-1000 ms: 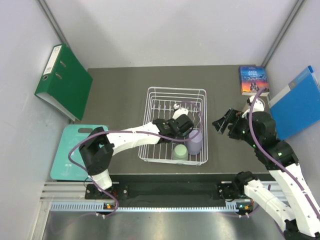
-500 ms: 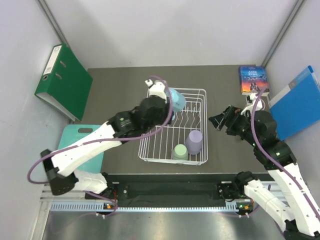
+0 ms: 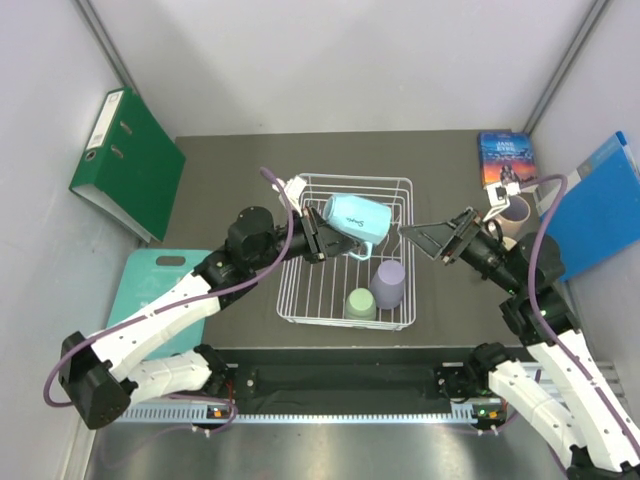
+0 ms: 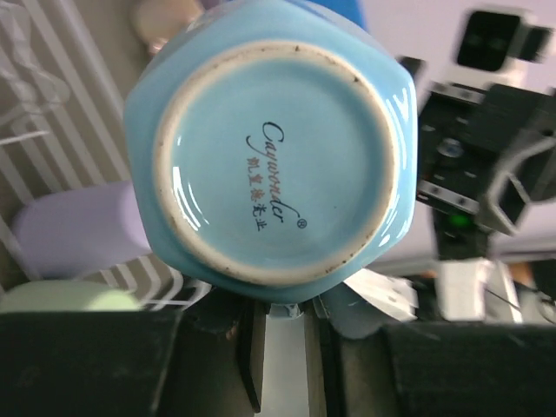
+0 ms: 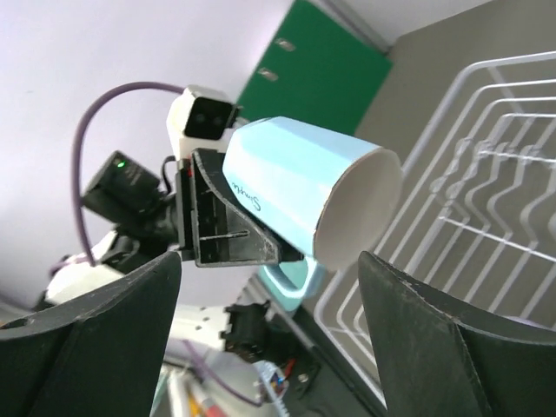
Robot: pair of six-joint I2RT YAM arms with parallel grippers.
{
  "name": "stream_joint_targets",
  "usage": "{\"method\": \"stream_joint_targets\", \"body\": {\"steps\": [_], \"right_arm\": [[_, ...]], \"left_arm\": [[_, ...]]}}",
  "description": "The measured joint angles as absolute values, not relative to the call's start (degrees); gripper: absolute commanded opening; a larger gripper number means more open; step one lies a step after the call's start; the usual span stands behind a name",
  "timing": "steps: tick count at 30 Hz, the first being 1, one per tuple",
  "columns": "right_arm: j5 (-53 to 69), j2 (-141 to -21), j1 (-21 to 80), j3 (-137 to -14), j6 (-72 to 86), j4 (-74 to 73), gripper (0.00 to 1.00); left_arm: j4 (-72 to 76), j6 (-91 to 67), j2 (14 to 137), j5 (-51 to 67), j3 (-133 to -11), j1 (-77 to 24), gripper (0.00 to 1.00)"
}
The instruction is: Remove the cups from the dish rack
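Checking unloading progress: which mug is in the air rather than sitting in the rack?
The light blue mug, held sideways by the left gripper above the dish rack; the sage green mug and lavender mug sit upside down inside it.

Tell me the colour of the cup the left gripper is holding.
Light blue cup, white inside; best seen in the right wrist view.

A lab test cell: white panel walls (image 3: 350,60), aluminium rail (image 3: 350,412).

One cup (image 3: 355,218) above dish rack (image 3: 318,290), two inside
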State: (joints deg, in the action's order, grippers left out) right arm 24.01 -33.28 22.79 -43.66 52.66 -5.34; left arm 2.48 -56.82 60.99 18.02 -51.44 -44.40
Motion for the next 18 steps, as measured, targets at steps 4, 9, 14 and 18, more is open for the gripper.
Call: {"method": "stream_joint_targets", "body": {"steps": [4, 9, 14, 18], "right_arm": [[28.14, -34.94, 22.79, -43.48, 56.1, 0.08, 0.82], [30.15, -36.34, 23.18, -43.48, 58.48, 4.4, 0.81], [30.68, -38.7, 25.56, -43.48, 59.68, 8.23, 0.8], [31.2, -42.17, 29.65, -43.94, 59.79, 8.97, 0.6]], "left_arm": [[11.86, -62.41, 61.45, 25.21, -50.3, -44.69, 0.0], [18.04, -66.17, 61.45, 28.99, -50.02, -45.17, 0.0], [20.12, -66.81, 62.54, 29.89, -50.02, -47.77, 0.0], [21.08, -66.52, 65.45, 28.18, -50.02, -50.85, 0.0]]}}
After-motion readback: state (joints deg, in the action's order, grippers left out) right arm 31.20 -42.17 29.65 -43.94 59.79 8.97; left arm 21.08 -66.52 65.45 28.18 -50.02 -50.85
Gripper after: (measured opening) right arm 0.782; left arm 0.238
